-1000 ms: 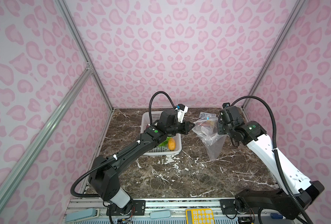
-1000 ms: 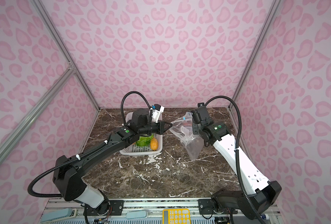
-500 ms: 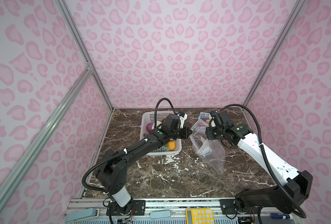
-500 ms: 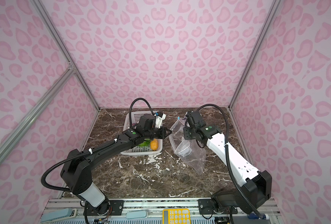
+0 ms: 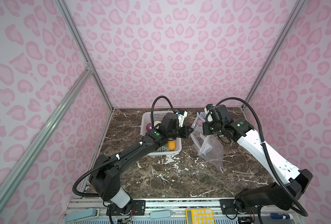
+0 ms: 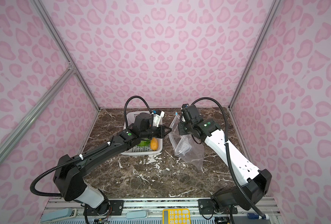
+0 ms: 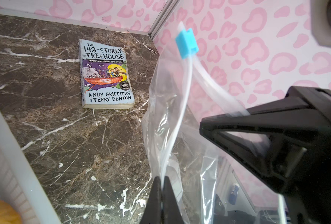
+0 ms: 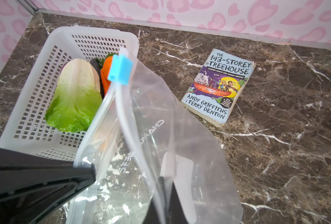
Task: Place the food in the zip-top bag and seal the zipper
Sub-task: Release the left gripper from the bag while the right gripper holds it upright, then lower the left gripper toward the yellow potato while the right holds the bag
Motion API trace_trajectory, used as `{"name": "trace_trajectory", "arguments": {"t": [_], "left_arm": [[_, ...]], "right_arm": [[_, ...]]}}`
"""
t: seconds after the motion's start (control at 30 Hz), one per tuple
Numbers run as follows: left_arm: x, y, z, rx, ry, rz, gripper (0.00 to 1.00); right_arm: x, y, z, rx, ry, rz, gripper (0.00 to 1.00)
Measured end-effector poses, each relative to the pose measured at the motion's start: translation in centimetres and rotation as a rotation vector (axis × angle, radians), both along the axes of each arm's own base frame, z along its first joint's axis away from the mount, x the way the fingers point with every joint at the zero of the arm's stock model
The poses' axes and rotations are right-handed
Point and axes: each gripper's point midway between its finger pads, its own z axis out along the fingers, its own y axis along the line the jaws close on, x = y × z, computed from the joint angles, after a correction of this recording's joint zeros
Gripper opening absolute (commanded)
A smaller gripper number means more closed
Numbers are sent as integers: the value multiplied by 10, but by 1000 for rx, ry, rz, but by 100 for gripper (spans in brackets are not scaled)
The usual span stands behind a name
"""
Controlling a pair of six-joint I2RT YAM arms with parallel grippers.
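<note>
The food (image 5: 171,145) lies in the basket (image 5: 153,114), the zip-top bag (image 5: 209,149) to its right, a book (image 8: 219,85) behind.

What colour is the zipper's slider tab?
The slider tab is light blue; left wrist view shows it best.

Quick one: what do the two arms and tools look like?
Left arm: black links, white base segment, green dot. Right arm: long white link, black joints, green dot. Both carry looped black corrugated cables. Left tool and right tool: black, wedge-shaped.
</note>
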Motion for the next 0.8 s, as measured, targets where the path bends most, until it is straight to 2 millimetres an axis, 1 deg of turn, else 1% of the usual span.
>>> {"name": "trace_trajectory", "arguments": {"t": [0.1, 0.23, 0.33, 0.43, 0.47, 0.5, 0.6, 0.63, 0.73, 0.8], "left_arm": [[4, 3, -11, 26, 4, 23, 3], [11, 9, -43, 99, 26, 53, 3], [14, 19, -58, 141, 46, 83, 3], [16, 24, -63, 162, 44, 98, 4], [17, 25, -64, 170, 40, 102, 7], [17, 26, -63, 171, 41, 104, 16], [16, 27, -56, 161, 28, 98, 55], [15, 27, -53, 151, 28, 91, 63], [15, 31, -43, 115, 41, 90, 74], [16, 38, -32, 93, 35, 97, 76]], "right_arm": [[-2, -9, -6, -52, 16, -29, 0], [-1, -19, -10, -118, -5, -79, 0], [0, -17, -17, -137, -12, -85, 0], [0, -10, -30, -151, 5, -68, 0], [1, -8, -32, -151, 5, -64, 0], [3, -5, -33, -145, 3, -62, 0], [7, 2, -34, -129, -5, -49, 0], [8, 4, -35, -125, -7, -47, 0], [10, 9, -39, -108, -5, -37, 0], [12, 11, -41, -100, -9, -33, 0]]}}
